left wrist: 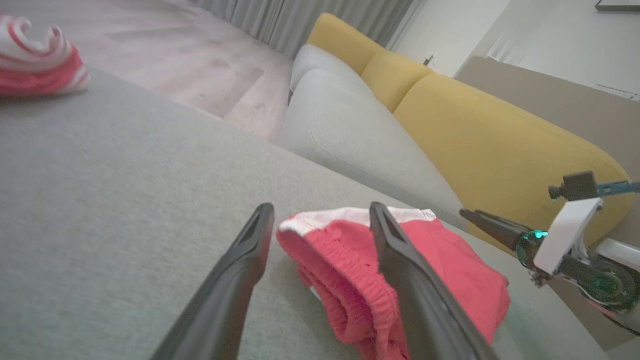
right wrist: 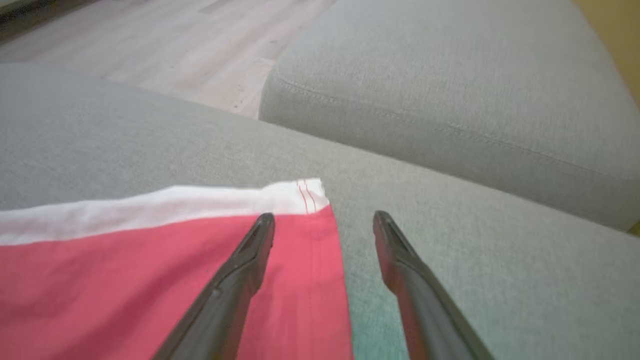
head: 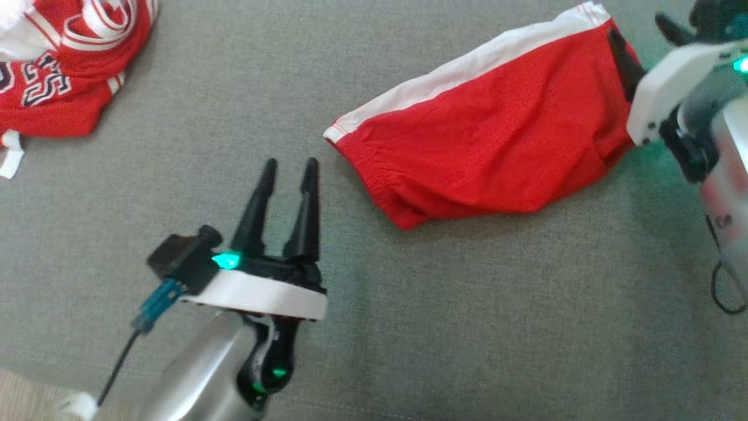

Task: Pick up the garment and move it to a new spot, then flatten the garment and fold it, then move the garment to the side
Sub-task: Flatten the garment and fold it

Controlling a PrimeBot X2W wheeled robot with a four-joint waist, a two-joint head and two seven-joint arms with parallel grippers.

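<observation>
Jersey heap, red and white knit with lettering (head: 64, 64): crumpled at the far left corner of the grey-green woven cushion (head: 409, 339), well apart from the work. Judged a separate item set aside, not this task's thing.

Left gripper (head: 290, 165): two long dark fingers spread, holding nothing. It points away, just left of the waistband end and apart from the cloth. Judged to be placed within easy reach of that end.

Garment, red mesh shorts with a white side stripe and an elastic waistband (head: 497, 146): lies centre-right on the cushion, slanting from near left to far right. It looks doubled over lengthwise. The stripe runs along the far edge, the gathered waistband bunches at the left end, and the hem is at the right end. The face is mostly smooth, with a few soft ripples. Judged folded or nearly so, with the move to the side not yet made.

Right gripper (right wrist: 324, 219): fingers spread, clasping nothing. They straddle the hem corner at the right end, one over red cloth and one over bare cushion. Whether it touches the cloth cannot be told.
</observation>
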